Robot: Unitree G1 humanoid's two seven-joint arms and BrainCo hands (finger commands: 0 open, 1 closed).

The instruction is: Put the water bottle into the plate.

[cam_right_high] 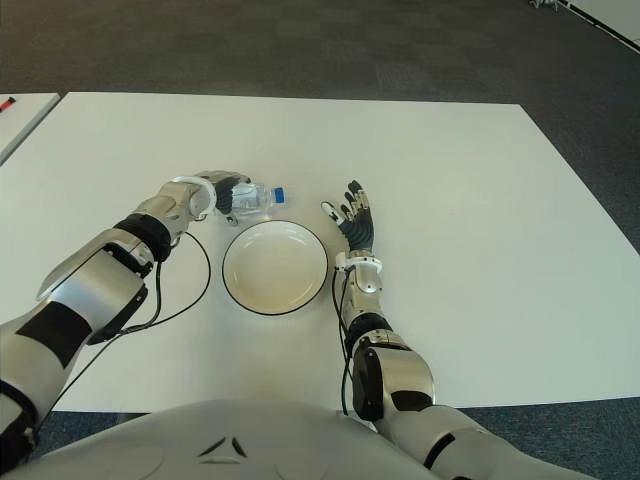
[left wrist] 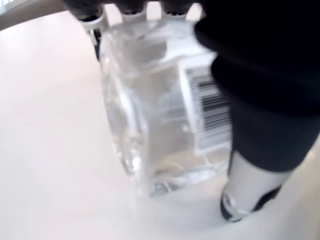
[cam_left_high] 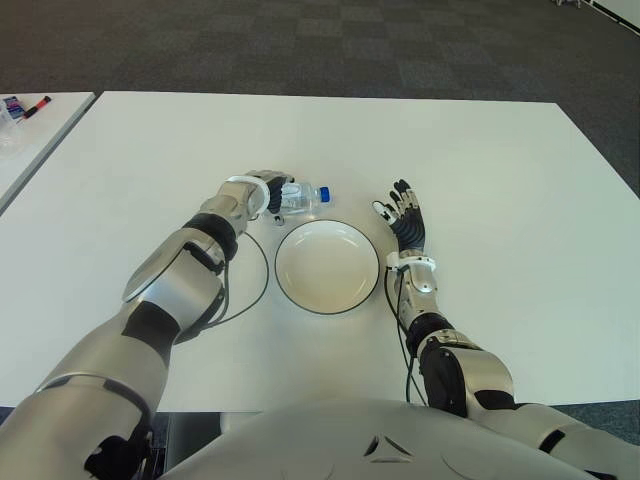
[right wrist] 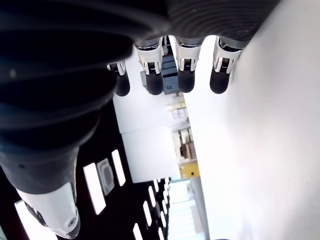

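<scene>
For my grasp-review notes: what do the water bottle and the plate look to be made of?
Water bottle: clear thin plastic, glossy, see-through with a printed barcode label and blue cap; the left hand is open around it. Plate: probably glazed ceramic or melamine, smooth cream inside with a dark rim. The right hand shows open beside the plate.

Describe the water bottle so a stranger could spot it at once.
On the white table, find the round white plate with a dark rim near the middle. Just beyond its far left edge lies the water bottle, with the open left hand around it. It is clear plastic with a blue cap.
</scene>
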